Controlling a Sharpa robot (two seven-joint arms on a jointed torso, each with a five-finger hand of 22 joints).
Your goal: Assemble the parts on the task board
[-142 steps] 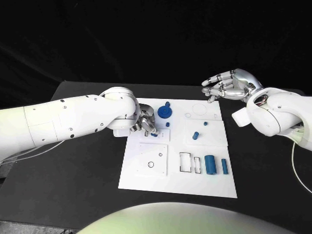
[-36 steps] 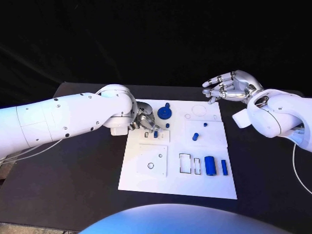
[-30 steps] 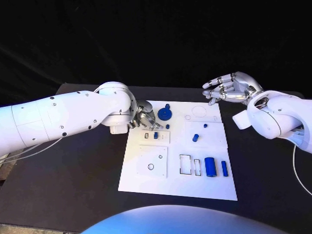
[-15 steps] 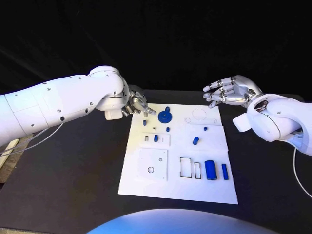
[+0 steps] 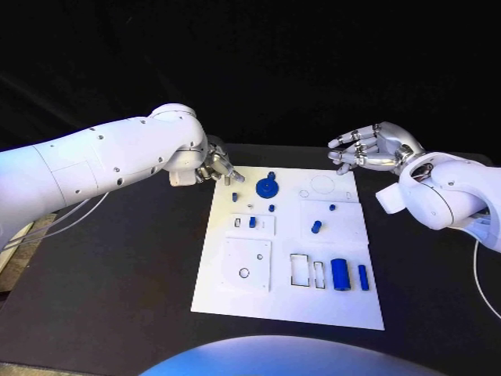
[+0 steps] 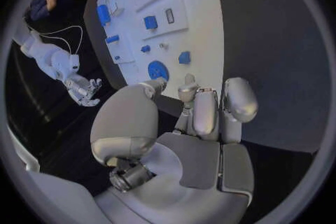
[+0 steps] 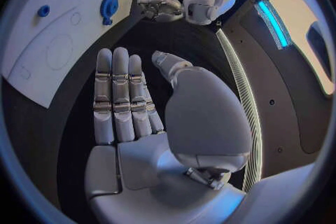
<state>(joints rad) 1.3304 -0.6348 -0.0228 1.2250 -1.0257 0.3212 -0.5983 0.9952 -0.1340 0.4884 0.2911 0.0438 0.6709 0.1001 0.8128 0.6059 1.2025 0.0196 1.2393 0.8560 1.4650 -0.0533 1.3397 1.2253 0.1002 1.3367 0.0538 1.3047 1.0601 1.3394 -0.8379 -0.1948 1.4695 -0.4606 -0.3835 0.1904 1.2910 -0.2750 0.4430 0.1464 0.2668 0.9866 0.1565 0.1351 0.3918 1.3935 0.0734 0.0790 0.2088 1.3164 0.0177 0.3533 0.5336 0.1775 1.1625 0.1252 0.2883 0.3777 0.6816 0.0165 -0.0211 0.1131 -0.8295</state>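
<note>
Dim, dark backdrop; bright overhead glare on white arms; wrist views fisheye-bent at rims.

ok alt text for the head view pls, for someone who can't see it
A white task board lies on a black table, with small blue parts on it. The left hand hovers by its far left corner; the right hand is raised, fingers apart, beyond its far right corner.

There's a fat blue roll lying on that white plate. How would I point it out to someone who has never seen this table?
Start at the white task board in the middle of the black table, then go to its near right corner. There, the thick blue cylinder lies beside a thin blue bar and two empty rectangular slots. It is the thickest, longest blue piece there.
</note>
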